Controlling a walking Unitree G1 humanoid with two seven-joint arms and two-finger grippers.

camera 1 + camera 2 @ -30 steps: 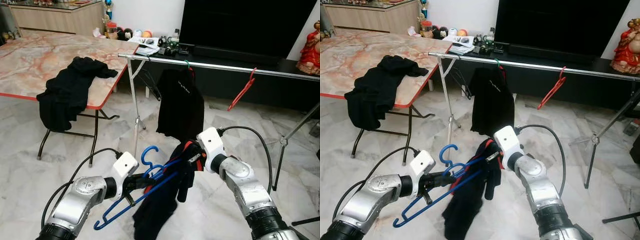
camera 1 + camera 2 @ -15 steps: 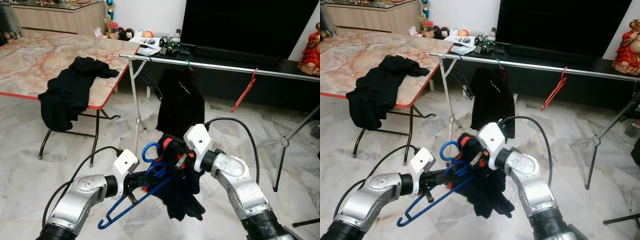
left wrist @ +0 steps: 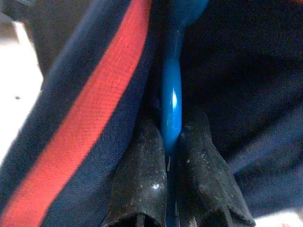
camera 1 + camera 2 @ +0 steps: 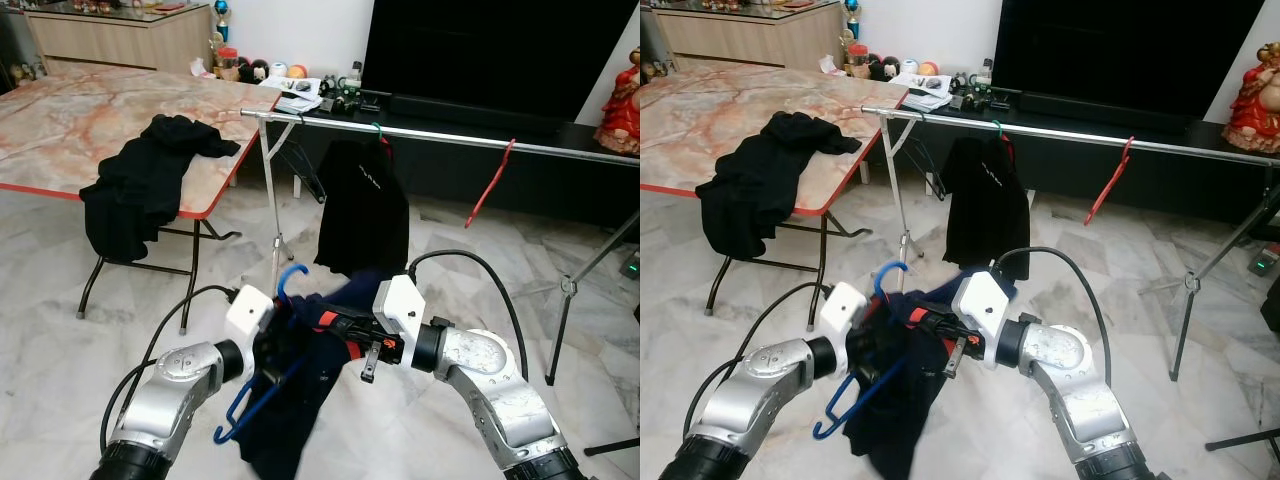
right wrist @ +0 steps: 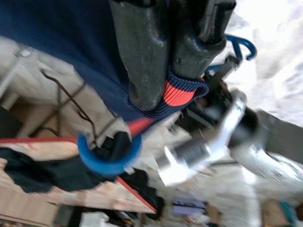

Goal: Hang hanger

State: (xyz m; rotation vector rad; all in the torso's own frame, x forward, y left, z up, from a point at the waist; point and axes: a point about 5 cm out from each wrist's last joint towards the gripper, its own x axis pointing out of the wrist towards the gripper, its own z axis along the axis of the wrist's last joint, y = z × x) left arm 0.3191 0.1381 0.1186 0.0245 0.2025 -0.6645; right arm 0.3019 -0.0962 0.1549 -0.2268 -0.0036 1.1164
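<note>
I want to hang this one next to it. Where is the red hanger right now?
The red hanger hangs empty on the silver rail, to the robot's right of the black shirt, in front of the dark TV cabinet.

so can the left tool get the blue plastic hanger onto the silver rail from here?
Probably not yet: the left tool grips the blue plastic hanger low, well short of the silver rail; the path looks open.

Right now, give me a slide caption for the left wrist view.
Left tool pinching the blue hanger, wrapped in a navy garment with a red stripe.
</note>
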